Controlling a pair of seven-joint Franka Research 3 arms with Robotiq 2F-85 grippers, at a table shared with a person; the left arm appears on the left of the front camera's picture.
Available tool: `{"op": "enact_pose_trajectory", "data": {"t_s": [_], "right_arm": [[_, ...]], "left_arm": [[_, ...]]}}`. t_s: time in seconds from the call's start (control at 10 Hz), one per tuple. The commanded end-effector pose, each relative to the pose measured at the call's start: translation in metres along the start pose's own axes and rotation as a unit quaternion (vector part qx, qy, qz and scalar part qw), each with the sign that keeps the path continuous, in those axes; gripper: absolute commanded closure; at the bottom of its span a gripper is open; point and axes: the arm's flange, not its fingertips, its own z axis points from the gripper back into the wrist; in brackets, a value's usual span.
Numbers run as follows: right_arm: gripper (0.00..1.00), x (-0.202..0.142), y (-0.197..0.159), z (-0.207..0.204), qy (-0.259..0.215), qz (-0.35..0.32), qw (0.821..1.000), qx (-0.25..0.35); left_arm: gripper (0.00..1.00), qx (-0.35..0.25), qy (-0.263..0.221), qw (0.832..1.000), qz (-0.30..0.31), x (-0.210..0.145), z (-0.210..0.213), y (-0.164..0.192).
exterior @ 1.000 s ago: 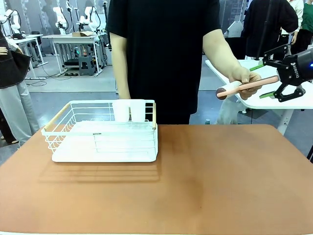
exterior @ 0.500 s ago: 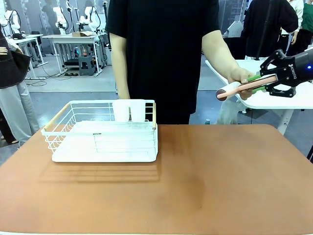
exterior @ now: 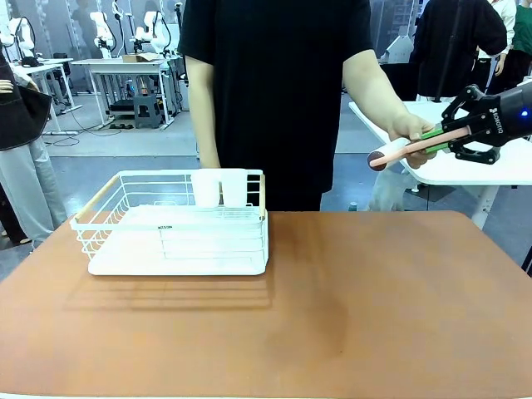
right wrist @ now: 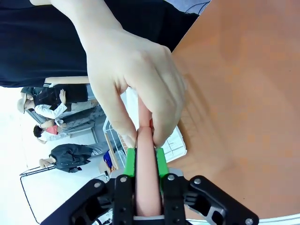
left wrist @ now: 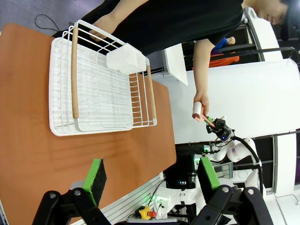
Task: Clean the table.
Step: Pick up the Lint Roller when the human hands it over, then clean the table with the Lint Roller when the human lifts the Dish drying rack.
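The reddish-brown table [exterior: 349, 299] spreads across the front view. Above its far right corner a person's hand [exterior: 411, 133] holds out a lint roller [exterior: 391, 153] with a pink handle and a white roll. My right gripper [exterior: 453, 135] is shut on the free end of that handle. In the right wrist view the green pads [right wrist: 130, 161] clamp the pink handle [right wrist: 144, 173], and the person's fingers [right wrist: 136, 84] still grip it just beyond. My left gripper [left wrist: 152, 174] hangs open over the table [left wrist: 28, 140] with nothing between its fingers.
A white wire rack [exterior: 174, 224] with wooden handles and a white cup holder [exterior: 221, 188] sits on the table's far left. The person stands at the far edge. A white table [exterior: 490, 166] lies behind my right gripper.
My right gripper was open around the pink handle a second ago; it has since shut on it. The person's hand keeps its hold.
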Motion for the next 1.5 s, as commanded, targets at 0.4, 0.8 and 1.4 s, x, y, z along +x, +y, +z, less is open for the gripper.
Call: {"op": "enact_pose_trajectory", "data": {"t_s": [0.4,0.8,1.4], "right_arm": [[1.00,-0.0005,-0.0001,-0.0007,0.003,0.003,1.000,-0.002],[1.00,-0.0005,-0.0001,-0.0007,0.003,0.003,1.000,-0.002],[1.00,-0.0005,-0.0001,-0.0007,0.003,0.003,1.000,-0.002]], "left_arm": [[0.00,-0.006,-0.003,1.000,-0.003,-0.0005,0.0026,-0.0011],[0.00,-0.006,-0.003,1.000,-0.003,-0.0005,0.0026,-0.0011],[0.00,-0.006,-0.003,1.000,-0.003,-0.0005,0.0026,-0.0011]]}}
